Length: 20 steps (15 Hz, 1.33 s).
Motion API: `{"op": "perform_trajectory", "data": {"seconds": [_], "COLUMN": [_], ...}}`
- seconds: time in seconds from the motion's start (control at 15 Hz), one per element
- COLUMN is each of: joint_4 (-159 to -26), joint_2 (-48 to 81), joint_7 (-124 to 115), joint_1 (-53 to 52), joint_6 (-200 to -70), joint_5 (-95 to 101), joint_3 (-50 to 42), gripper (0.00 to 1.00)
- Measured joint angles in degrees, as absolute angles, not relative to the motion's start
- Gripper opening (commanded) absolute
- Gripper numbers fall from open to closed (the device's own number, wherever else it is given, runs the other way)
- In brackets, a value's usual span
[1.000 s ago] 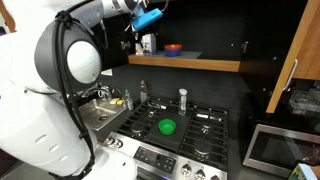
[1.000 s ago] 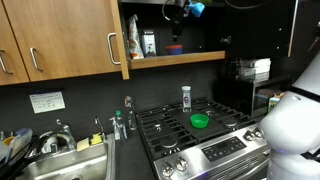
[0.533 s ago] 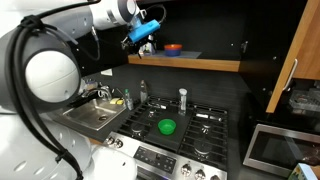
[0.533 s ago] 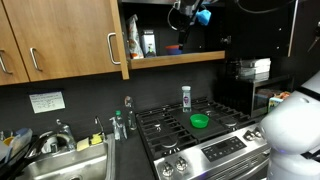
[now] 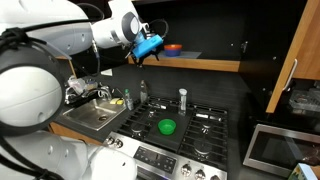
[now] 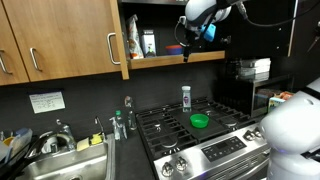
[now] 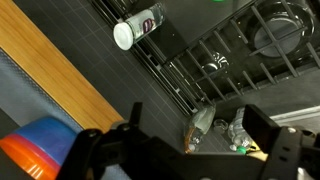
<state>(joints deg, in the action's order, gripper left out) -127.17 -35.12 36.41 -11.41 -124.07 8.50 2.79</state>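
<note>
The pincer [image 7: 185,150] stands spread wide and pinches nothing: in the wrist view its two dark fingers [image 7: 268,140] sit far apart with only open air between them. In both exterior views it hangs from the white arm just in front of the edge of the long wooden shelf [image 5: 205,64], pointing down, with a bright blue part on the wrist above it.

The orange and blue round bowl [image 5: 173,48] is the thing nearest to the pincer. It rests on the shelf, just beside the pincer and a little above its fingertips. In the wrist view the bowl fills the corner next to one finger; whether the two touch I cannot tell.

Well below the pincer lies the black gas stove with iron grates [image 5: 205,120]. A clear plastic bottle with a white cap [image 5: 182,99] stands upright on the flat plate between the grates, far beneath the fingertips and towards the back wall. A small green round bowl [image 5: 167,127] sits on the same plate near the stove's middle, also well below the pincer and apart from the bottle. Lower still and off to one side of the pincer, a steel sink [image 5: 92,116] is set into the desk beside the stove, with a few small bottles [image 7: 215,128] at its rim
</note>
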Motion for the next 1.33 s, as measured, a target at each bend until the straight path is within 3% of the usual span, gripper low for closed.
{"op": "perform_trajectory", "data": {"seconds": [1.33], "joint_4": [-142.4], "joint_2": [-34.6], "joint_7": [35.3], "joint_1": [-10.8], "joint_6": [-135.0], "joint_5": [9.6], "joint_3": [-1.5], "gripper": [1.0]}}
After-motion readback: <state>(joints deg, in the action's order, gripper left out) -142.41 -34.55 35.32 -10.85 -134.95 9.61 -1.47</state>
